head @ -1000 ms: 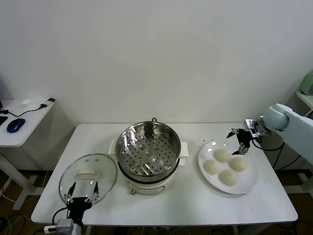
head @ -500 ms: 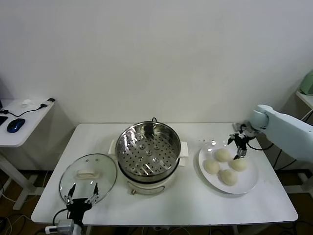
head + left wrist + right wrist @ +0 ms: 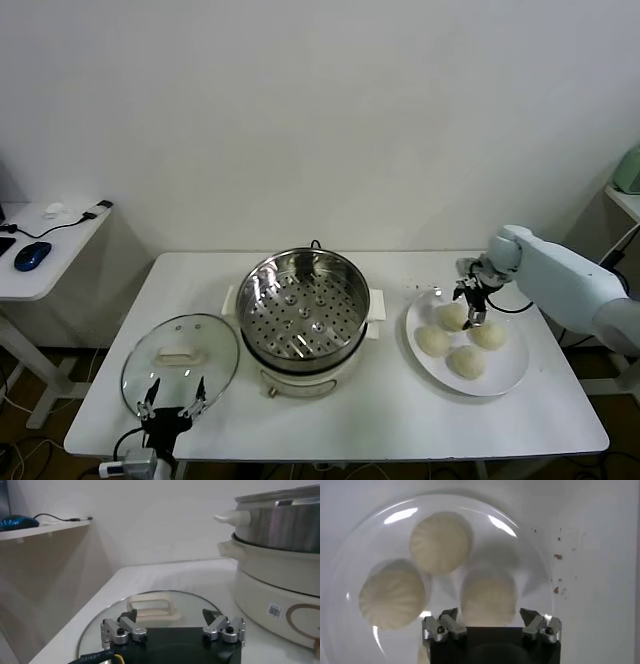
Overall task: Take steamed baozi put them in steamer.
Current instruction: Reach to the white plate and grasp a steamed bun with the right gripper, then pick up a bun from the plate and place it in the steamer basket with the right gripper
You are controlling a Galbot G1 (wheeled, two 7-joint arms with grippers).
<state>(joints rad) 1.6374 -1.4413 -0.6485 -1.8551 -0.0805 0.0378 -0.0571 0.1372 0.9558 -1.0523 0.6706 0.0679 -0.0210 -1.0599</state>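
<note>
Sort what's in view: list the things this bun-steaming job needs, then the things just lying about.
Job:
- four steamed baozi on the white plate
- steamer, no buns inside
- right gripper, open over the rear-left baozi

Lying about:
- glass lid beside the steamer, left gripper open at its near edge
- mouse on the side table

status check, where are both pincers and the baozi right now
Right pincer open, straddling back baozi on plate. Left pincer open, parked over glass lid. Steamer uncovered; path unobstructed.
</note>
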